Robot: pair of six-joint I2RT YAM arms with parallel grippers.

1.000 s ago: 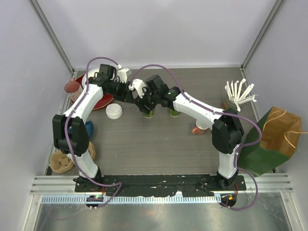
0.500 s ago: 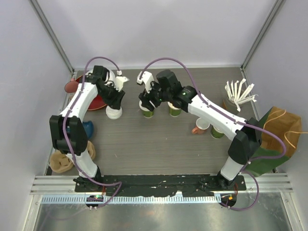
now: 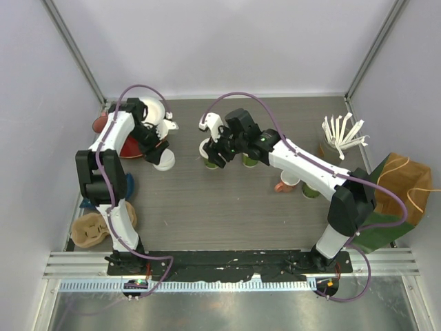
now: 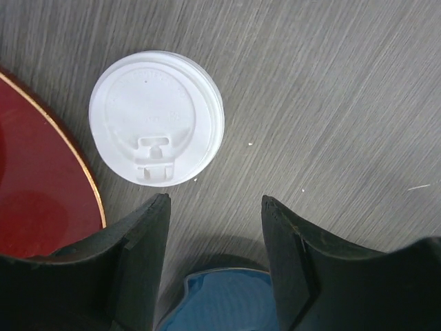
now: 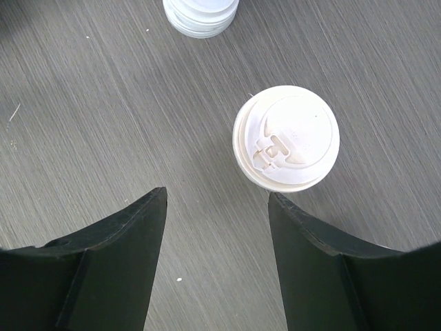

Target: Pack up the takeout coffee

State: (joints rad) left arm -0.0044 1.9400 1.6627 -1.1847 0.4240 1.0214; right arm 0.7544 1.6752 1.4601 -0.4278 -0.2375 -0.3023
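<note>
Far left: round red plate. Stack of white plastic lids stands on bench just beside it. Left jaws hang over it, spread and empty, guessing lined up to grab it.

Middle: green paper cup with white lid, upright. Right jaws open just short of it, holding nothing.

Second green cup next door, half hidden under arm.

Far right: green-and-brown paper bag, probably where the coffee goes.
</note>
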